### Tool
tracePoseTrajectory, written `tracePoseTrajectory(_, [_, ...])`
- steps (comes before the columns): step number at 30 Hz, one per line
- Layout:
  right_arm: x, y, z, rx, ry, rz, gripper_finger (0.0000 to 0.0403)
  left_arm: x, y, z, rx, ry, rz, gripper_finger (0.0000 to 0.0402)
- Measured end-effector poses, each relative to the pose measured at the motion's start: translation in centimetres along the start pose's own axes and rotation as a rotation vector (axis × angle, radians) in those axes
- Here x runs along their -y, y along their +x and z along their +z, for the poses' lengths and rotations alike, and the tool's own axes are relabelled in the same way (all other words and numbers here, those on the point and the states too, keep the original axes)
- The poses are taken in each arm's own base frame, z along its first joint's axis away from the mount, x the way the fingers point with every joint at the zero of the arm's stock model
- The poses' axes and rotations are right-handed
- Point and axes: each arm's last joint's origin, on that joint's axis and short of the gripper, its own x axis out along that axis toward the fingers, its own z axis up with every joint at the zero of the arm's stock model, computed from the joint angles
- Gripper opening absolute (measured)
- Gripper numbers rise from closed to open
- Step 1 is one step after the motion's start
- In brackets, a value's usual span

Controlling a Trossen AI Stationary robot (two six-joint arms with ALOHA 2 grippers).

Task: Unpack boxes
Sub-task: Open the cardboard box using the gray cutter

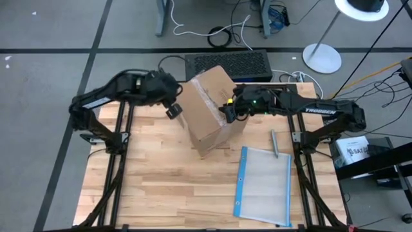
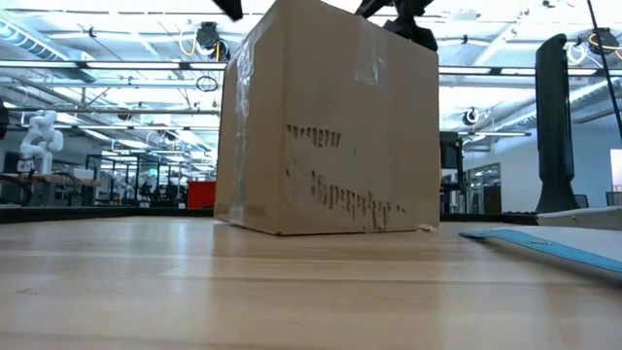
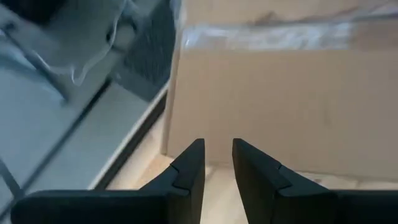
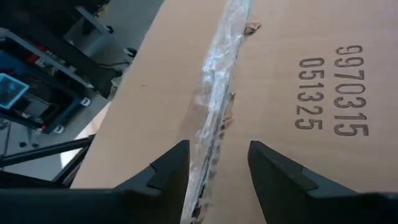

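The box stands at the back middle of the table, still taped shut, with a pouch lying well apart toward the front right. Your left gripper hangs just beside the box's left wall, fingers slightly parted, holding nothing. Your right gripper sits over the top, part open and empty, straddling the tape on the seam. Expect stiff corrugated walls and a glossy, slippery tape strip. The seam looks ragged, so that torn edge is probably your best place to pinch. Its weight can't be judged; brace the side with the left.
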Motion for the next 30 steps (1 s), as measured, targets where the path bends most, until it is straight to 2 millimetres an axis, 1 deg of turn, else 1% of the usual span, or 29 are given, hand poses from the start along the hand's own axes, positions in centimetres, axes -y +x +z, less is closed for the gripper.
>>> tracePoseTrajectory(3, [0.0, 0.1, 0.0, -0.01, 0.012, 0.009, 0.0157, -1.0, 2.2, -0.3, -0.102, -0.044, -0.049, 0.0089])
tracePoseTrajectory(5, [0.4, 0.1, -0.1, -0.036, 0.022, -0.017, 0.0157, -1.4, 3.9, -0.8, -0.176, -0.066, -0.076, 0.0089])
tracePoseTrajectory(8, [1.1, 0.0, -0.7, -0.108, 0.031, -0.085, 0.0157, -1.4, 6.3, -1.5, -0.243, -0.087, -0.102, 0.0089])
tracePoseTrajectory(10, [1.3, 0.2, -0.9, -0.126, 0.03, -0.116, 0.0157, -1.1, 7.3, -1.8, -0.265, -0.092, -0.139, 0.0089])
tracePoseTrajectory(12, [1.2, 0.2, -0.9, -0.121, 0.02, -0.114, 0.0157, -0.8, 7.5, -1.8, -0.263, -0.093, -0.172, 0.0089])
tracePoseTrajectory(15, [0.9, 0.3, -0.6, -0.096, 0.024, -0.08, 0.0157, -0.1, 7.4, -1.3, -0.202, -0.087, -0.22, 0.0089])
tracePoseTrajectory(18, [0.8, 0.1, -0.3, -0.14, 0.036, -0.1, 0.0154, 0.2, 7.1, -1.0, -0.169, -0.08, -0.265, 0.0088])
tracePoseTrajectory(21, [0.9, 0.5, -0.1, -0.173, 0.03, -0.116, 0.0141, 0.3, 7.0, -0.7, -0.148, -0.077, -0.279, 0.0088])
tracePoseTrajectory(23, [0.9, 1.0, -0.1, -0.196, 0.014, -0.081, 0.0132, 0.5, 7.4, -0.6, -0.161, -0.074, -0.282, 0.0088])
tracePoseTrajectory(25, [0.3, 1.4, -0.1, -0.195, 0.0, -0.015, 0.0127, 0.8, 8.0, -0.7, -0.193, -0.064, -0.277, 0.0088])
tracePoseTrajectory(28, [-0.5, 1.8, 0.0, -0.189, -0.005, 0.085, 0.0126, 1.3, 8.8, -0.6, -0.214, -0.052, -0.267, 0.0088])
tracePoseTrajectory(30, [-0.5, 1.9, 0.1, -0.198, 0.006, 0.106, 0.0126, 1.6, 9.0, -0.6, -0.221, -0.044, -0.265, 0.0088])
